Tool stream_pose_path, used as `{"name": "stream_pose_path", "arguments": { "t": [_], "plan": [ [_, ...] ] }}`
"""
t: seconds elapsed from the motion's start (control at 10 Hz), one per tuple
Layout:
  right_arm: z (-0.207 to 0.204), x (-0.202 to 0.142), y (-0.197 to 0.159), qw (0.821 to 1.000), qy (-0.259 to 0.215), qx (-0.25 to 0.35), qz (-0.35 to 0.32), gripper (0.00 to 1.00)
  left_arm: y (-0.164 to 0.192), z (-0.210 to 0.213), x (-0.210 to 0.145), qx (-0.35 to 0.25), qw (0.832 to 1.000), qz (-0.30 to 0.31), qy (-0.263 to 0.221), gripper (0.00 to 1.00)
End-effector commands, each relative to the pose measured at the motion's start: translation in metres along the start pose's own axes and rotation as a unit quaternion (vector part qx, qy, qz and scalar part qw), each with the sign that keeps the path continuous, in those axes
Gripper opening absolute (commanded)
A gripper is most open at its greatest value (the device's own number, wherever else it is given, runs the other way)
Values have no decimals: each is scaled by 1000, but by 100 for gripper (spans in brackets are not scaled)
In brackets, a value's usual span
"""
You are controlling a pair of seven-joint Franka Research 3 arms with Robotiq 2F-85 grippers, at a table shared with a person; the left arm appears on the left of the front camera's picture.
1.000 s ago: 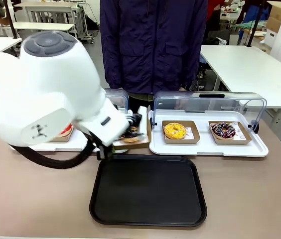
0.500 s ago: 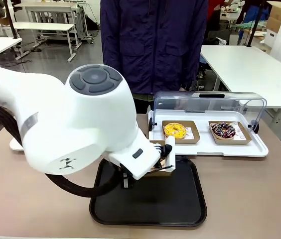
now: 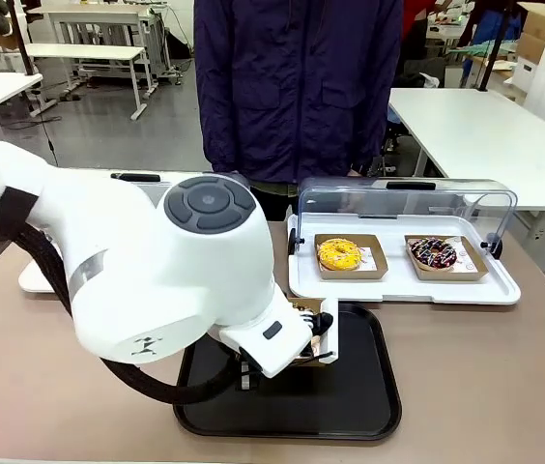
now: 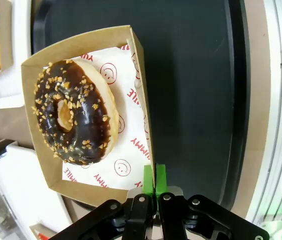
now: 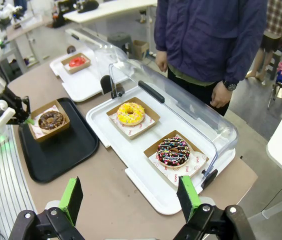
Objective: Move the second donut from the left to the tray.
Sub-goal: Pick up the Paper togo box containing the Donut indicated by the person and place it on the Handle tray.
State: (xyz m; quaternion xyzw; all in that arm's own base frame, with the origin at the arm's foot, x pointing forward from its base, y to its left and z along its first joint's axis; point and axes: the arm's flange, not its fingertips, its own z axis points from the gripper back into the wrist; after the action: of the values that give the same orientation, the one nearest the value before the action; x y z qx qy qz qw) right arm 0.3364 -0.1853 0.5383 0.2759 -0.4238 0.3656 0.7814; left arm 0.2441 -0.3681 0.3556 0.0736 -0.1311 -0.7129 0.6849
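The chocolate-glazed donut (image 4: 74, 112) with crumb sprinkles is seen in its cardboard tray (image 4: 137, 95), whose side wall is pinched between the closed green pads of the left gripper (image 4: 154, 182). In the right wrist view the donut is found at about nine o'clock, over the far end of the black tray (image 5: 66, 150). Whether the cardboard tray touches it cannot be told. The right gripper (image 5: 131, 197) is held wide open above the table (image 5: 116, 185), gripping nothing.
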Motion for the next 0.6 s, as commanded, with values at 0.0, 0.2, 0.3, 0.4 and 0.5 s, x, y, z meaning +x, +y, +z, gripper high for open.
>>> {"name": "stream_pose_path", "arguments": {
  "t": [0.0, 0.2, 0.3, 0.4, 0.5],
  "plan": [
    [0, 2, -2, 1000, -16, 0, 12, 100, -7, -16, 5, 34, 999, 6, 8, 2],
    [0, 2, -2, 1000, -16, 0, 12, 100, -13, -30, 5, 30, 999, 1, 11, 2],
    [0, 2, -2, 1000, -16, 0, 12, 100, -15, -36, 6, 25, 1000, 0, 12, 2],
    [0, 2, -2, 1000, -16, 0, 12, 100, -18, -41, 7, 22, 1000, 1, 12, 2],
    [0, 2, -2, 1000, -16, 0, 12, 100, -19, -43, 8, 19, 1000, 0, 14, 2]
  ]
}}
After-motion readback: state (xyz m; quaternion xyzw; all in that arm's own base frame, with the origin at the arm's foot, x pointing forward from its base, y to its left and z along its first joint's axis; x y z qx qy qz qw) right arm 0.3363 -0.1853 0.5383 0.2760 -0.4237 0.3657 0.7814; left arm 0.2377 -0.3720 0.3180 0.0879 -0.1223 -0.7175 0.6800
